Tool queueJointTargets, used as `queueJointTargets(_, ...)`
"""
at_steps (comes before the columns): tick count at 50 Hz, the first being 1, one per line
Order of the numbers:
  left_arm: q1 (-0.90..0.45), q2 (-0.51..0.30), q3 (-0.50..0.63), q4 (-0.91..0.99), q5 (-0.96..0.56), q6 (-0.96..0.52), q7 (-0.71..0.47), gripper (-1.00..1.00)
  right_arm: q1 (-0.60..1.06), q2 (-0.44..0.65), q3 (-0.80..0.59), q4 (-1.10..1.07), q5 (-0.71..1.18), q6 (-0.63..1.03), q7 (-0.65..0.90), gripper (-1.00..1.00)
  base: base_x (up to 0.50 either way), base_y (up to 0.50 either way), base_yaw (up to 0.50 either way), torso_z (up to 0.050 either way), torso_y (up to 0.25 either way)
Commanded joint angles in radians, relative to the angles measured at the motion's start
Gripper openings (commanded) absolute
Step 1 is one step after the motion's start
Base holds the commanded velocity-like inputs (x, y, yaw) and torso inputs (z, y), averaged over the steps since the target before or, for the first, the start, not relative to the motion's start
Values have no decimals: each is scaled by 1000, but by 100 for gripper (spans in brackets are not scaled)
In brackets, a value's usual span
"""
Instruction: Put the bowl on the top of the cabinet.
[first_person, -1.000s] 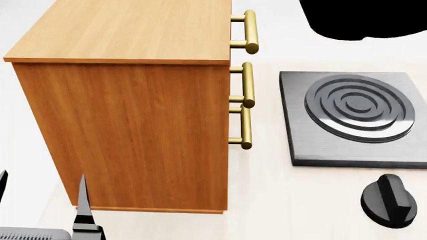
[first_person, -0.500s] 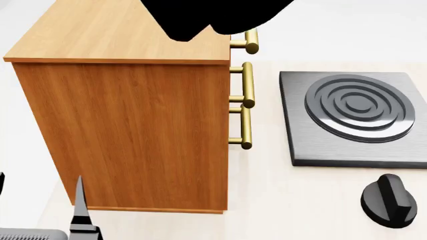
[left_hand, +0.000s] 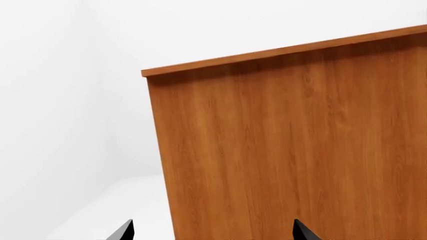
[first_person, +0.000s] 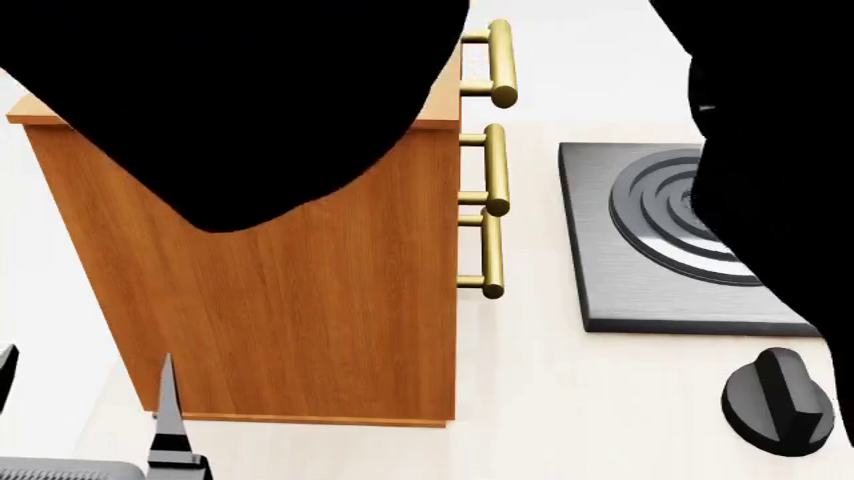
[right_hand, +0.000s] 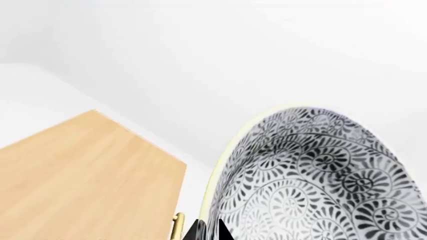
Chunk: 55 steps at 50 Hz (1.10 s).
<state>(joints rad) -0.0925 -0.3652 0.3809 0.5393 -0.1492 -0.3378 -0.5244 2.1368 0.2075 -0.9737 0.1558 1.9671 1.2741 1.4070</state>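
Your right gripper (right_hand: 208, 231) has its dark fingertips pinched on the rim of the bowl (right_hand: 313, 180), one inside and one outside, so the patterned bowl tilts up just past them, held beside the light top of the cabinet (right_hand: 87, 170). Your left gripper (left_hand: 210, 231) has its fingers spread wide with nothing between them, low by the cabinet's orange-brown side wall. In the head view black shapes cover most of the cabinet top and part of the stove plate (first_person: 641, 250).

Left gripper (first_person: 80, 400) jaws apart (right gripper (right_hand: 208, 231) clamped)
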Motion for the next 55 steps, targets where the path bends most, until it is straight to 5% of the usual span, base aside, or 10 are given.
queueJointTargets(1,-2,0,5,-11,-2,7,1,100,-61,-25,-17,-33,-85,-32,-51,-100,0,0,0,0,0)
queueJointTargets(55,-10,-8,9,-35,-12,17,-8,100,-228,-95,-144,86,-373,-175,-266,-100,0,0,0,0,1)
